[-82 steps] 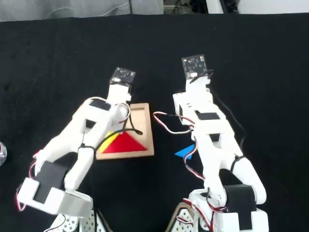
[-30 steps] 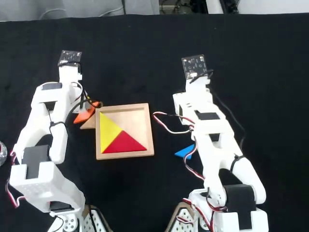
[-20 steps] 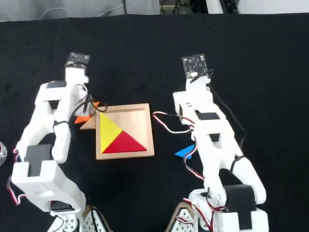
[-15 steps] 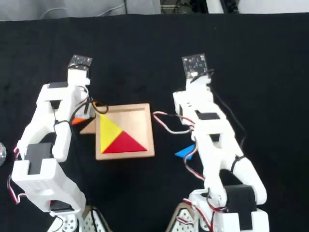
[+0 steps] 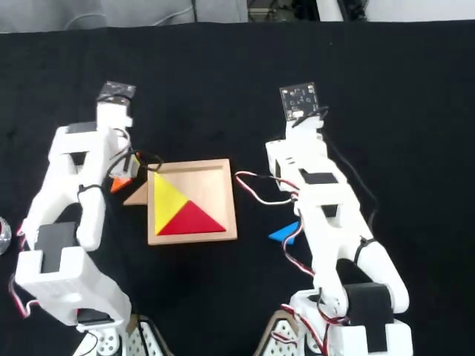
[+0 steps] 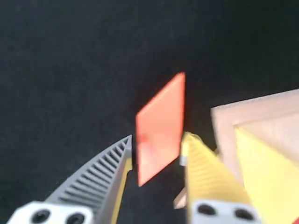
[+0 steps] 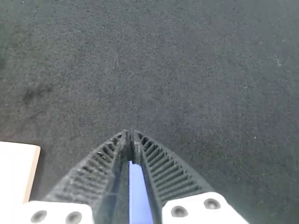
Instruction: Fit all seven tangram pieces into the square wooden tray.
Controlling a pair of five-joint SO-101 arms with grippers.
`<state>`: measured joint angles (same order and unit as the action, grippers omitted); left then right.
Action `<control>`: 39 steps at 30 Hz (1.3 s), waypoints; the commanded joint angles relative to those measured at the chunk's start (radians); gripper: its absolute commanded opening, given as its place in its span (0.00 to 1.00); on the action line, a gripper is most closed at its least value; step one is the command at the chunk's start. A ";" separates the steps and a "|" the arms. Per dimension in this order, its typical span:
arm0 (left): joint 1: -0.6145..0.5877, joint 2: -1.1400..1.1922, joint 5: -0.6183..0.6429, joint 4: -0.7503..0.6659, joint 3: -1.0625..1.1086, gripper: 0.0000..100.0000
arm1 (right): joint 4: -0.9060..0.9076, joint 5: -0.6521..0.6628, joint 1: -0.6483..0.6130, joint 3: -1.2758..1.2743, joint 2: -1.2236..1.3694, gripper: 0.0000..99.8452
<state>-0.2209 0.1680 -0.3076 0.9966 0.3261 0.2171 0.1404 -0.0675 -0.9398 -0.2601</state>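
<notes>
Two pieces already lie in the square wooden tray (image 5: 191, 162): a large yellow triangle (image 5: 169, 199) and a large red triangle (image 5: 191, 221), meeting along one edge. The far part of the tray floor is bare. The step in hand looks like the pick-up of a third piece.

The left pincer (image 6: 156, 142) is partly open around a flat orange parallelogram piece (image 6: 161, 123), with its grey finger and its yellow finger beside the two long edges. The piece sits just outside the tray's far corner on the left arm's side, near a small pale wooden triangle (image 5: 136, 196) that touches the tray's outer edge. I cannot tell whether the orange piece is off the black-covered bench (image 5: 386, 111) yet.

Its long axis runs out along the fingers and away from the wrist. It lies roughly alongside the tray's outer wall (image 6: 243, 112), slanted a little from it.

The next move probably calls for lifting the piece clear of the rim and carrying it over the bare floor. The wrist would then turn until a long edge lines up with a triangle's free edge or a tray wall.

The right pincer (image 7: 129, 135) hangs over bare cloth with its fingers drawn together and a sliver of blue in the slit between them. A blue flat piece (image 5: 282, 234) lies on the bench under that arm, well apart from the tray.
</notes>
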 commanded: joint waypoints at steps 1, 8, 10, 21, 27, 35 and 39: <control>-0.021 -0.058 -0.006 0.054 -0.062 0.22 | -0.021 0.000 -0.012 0.002 -0.039 0.01; -0.053 -0.034 0.051 0.000 -0.056 0.23 | -0.020 0.000 -0.014 0.002 -0.039 0.01; -0.056 -0.018 0.092 -0.014 -0.067 0.23 | -0.018 0.000 -0.014 0.002 -0.039 0.01; -0.013 0.084 0.114 -0.006 -0.101 0.23 | -0.020 0.000 -0.012 0.002 -0.039 0.01; 0.007 0.192 0.118 0.023 -0.186 0.22 | -0.020 0.000 -0.012 0.002 -0.039 0.01; 0.015 0.310 0.117 0.138 -0.354 0.19 | -0.018 0.000 -0.012 0.002 -0.039 0.01; 0.001 0.304 0.117 0.203 -0.415 0.15 | -0.018 0.000 -0.012 0.002 -0.039 0.01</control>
<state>-0.2148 0.4841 -0.1895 1.1638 -0.0115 0.2171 0.1404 -0.0675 -0.9398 -0.2601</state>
